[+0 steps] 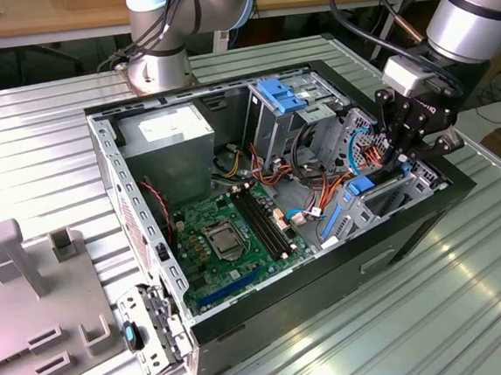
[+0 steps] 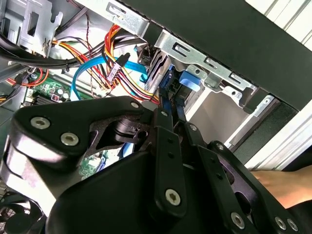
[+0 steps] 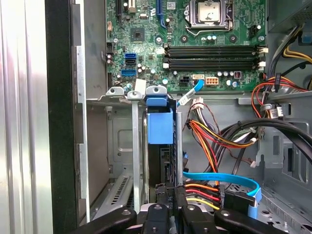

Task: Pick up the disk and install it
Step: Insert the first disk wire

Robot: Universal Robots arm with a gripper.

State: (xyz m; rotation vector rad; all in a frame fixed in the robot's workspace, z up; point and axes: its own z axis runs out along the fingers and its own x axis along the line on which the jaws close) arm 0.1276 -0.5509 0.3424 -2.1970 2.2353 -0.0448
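We see the gripper [image 1: 403, 158] lowered into the open computer case [image 1: 327, 260], at the drive bay on the exterior view's right. Its black fingers [image 2: 165, 146] are drawn close together around the blue-railed edge of the disk [image 3: 160, 127], which stands on edge in the metal drive cage [image 3: 122, 146]; the grip looks closed on it, though the contact itself is partly hidden by the gripper body. In the first wrist view the disk sits in the slot between the cage's thin metal walls, its blue tab uppermost near the cage rim. Just beside the cage run bundled red, orange and yellow power wires [image 3: 214, 136] and a flat blue data cable [image 3: 229, 181]. Beyond lies the green motherboard [image 1: 228, 233], with its processor socket and memory slots. A grey power supply [image 1: 171, 133] sits at the case's far corner. The case lies on a ribbed metal bench [image 1: 404, 332].
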